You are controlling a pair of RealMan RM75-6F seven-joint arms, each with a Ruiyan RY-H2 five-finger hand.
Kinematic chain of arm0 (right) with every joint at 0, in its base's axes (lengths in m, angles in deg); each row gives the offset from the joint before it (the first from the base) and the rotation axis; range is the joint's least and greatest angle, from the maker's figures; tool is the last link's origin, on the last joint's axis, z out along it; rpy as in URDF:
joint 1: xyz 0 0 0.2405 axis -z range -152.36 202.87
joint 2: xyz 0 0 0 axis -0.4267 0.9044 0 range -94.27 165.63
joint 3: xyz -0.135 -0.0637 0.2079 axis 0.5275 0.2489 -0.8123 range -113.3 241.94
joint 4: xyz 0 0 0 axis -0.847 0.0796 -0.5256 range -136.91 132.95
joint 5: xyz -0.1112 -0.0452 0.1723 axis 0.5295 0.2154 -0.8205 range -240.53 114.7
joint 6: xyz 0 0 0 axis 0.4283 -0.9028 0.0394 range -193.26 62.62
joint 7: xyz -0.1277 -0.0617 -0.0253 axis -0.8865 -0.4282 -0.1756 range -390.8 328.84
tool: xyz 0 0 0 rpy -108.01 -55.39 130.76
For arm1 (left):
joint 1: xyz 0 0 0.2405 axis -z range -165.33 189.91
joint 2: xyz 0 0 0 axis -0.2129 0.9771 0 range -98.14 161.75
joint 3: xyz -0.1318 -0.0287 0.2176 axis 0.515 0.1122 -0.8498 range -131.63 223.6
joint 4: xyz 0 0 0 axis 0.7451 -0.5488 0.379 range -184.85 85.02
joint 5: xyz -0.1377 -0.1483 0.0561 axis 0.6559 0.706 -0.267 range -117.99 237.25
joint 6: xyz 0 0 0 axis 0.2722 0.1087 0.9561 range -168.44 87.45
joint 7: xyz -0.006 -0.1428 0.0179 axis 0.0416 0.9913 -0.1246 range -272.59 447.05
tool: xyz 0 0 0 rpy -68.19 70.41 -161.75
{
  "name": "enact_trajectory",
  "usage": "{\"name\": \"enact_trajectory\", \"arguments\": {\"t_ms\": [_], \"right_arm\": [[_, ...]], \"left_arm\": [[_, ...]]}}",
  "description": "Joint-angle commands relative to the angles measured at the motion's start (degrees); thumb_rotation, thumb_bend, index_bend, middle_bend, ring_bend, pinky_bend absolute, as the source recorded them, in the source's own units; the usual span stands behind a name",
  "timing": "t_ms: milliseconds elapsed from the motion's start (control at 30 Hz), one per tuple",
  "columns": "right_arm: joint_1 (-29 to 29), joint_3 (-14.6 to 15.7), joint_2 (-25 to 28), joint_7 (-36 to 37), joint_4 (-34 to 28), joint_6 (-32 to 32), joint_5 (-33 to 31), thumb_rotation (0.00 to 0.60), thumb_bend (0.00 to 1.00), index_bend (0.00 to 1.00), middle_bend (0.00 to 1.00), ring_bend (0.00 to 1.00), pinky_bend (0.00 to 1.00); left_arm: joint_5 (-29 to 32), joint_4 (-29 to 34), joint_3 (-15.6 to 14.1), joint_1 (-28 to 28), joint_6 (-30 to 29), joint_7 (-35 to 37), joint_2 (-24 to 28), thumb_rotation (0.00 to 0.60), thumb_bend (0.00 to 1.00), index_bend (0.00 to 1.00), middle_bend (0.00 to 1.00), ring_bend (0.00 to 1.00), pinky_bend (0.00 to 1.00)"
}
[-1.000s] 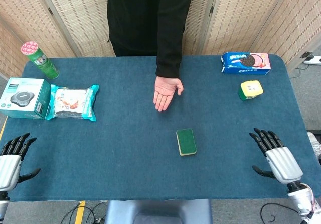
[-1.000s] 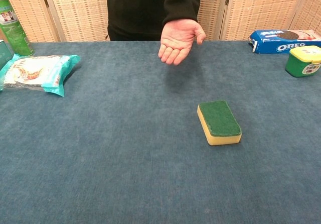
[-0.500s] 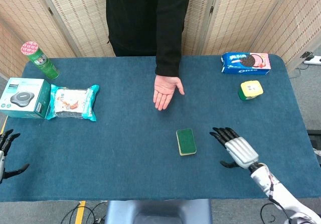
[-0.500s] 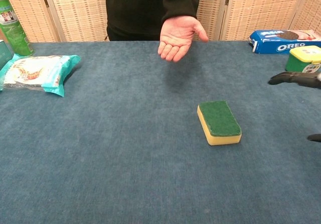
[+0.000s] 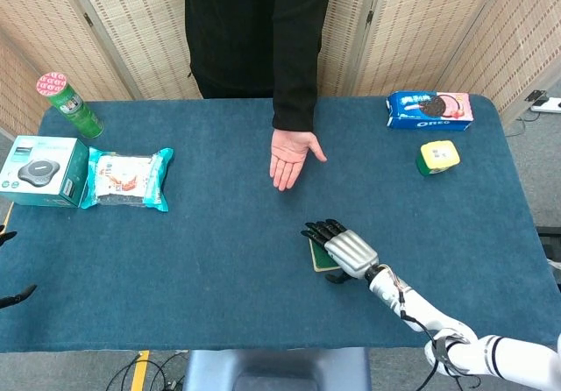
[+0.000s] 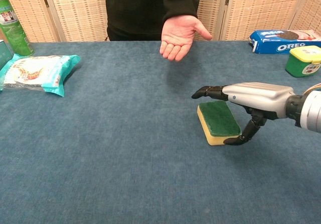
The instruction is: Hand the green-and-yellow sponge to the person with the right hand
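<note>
One green-and-yellow sponge lies near the table's middle, right of centre. The right hand hovers just above it, fingers spread, grasping nothing. The person's hand waits palm-up mid-table. The left hand barely shows at the left edge; it is open and empty.

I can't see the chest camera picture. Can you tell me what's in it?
The robot's right hand hovers open over the sponge on the blue table, its thumb down by the sponge's near right corner. Behind, a person holds out an open palm. Snack packs sit at the edges.
</note>
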Motion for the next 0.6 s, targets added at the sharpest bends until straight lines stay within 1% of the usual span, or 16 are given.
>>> {"name": "enact_trajectory", "arguments": {"t_ms": [33,167,200,233,300,333,367,433,467,533,600], "right_arm": [[-1.0,-0.6,-1.4,-2.0,1.6,0.9,-2.5,0.600,0.20,0.00,0.00,0.00,0.00],[-2.3,-1.0,-2.7,-2.6,3.5,2.5,-5.4,0.600,0.21,0.00,0.01,0.00,0.00],[-2.6,-1.0,-3.0,-2.7,3.9,2.7,-5.7,0.600,0.22,0.00,0.03,0.00,0.00],[-2.8,-1.0,-3.3,-2.7,4.3,2.7,-6.0,0.600,0.23,0.02,0.07,0.01,0.00],[-3.3,-1.0,-3.8,-2.6,5.1,3.2,-6.6,0.600,0.26,0.10,0.17,0.05,0.01],[-3.4,-1.0,-4.0,-2.6,5.5,3.1,-6.7,0.600,0.28,0.17,0.22,0.10,0.04],[-3.5,-0.9,-4.3,-2.6,5.7,2.7,-6.6,0.600,0.30,0.20,0.26,0.13,0.07],[-3.2,-0.7,-4.3,-2.2,5.5,1.3,-5.8,0.600,0.35,0.32,0.37,0.26,0.18],[-2.8,-0.6,-4.1,-1.9,5.1,-0.3,-4.9,0.600,0.37,0.38,0.41,0.31,0.22],[-2.0,-0.3,-3.4,-1.6,3.9,-3.1,-3.2,0.600,0.39,0.44,0.45,0.36,0.26],[-0.8,0.2,-1.7,-1.3,1.7,-6.9,-0.8,0.600,0.39,0.46,0.47,0.37,0.27]], "left_arm": [[-0.2,-0.1,-0.1,-0.1,-0.1,0.1,0.1,0.600,0.20,0.18,0.10,0.11,0.16],[-0.4,-0.1,-0.2,-0.3,-0.5,0.6,0.3,0.600,0.20,0.18,0.10,0.11,0.16],[-0.4,-0.1,-0.2,-0.4,-0.6,0.8,0.3,0.600,0.20,0.18,0.10,0.11,0.16],[-0.4,-0.1,-0.1,-0.4,-0.6,0.9,0.4,0.600,0.20,0.18,0.10,0.11,0.16],[-0.3,-0.2,-0.1,-0.5,-0.7,0.9,0.4,0.600,0.20,0.18,0.10,0.11,0.16],[-0.3,-0.2,-0.1,-0.6,-0.7,1.0,0.5,0.600,0.20,0.18,0.10,0.11,0.16],[-0.2,-0.2,-0.1,-0.7,-0.9,1.0,0.5,0.600,0.20,0.18,0.10,0.11,0.16],[-0.2,-0.2,-0.1,-0.8,-1.2,1.0,0.5,0.600,0.20,0.18,0.10,0.11,0.16],[-0.3,-0.2,-0.1,-1.0,-1.5,0.8,0.5,0.600,0.20,0.18,0.10,0.11,0.16],[-0.3,-0.2,-0.1,-1.1,-1.9,0.3,0.5,0.600,0.20,0.18,0.10,0.11,0.16],[-0.4,-0.1,-0.1,-1.2,-2.2,-0.1,0.5,0.600,0.20,0.18,0.10,0.11,0.16]]}}
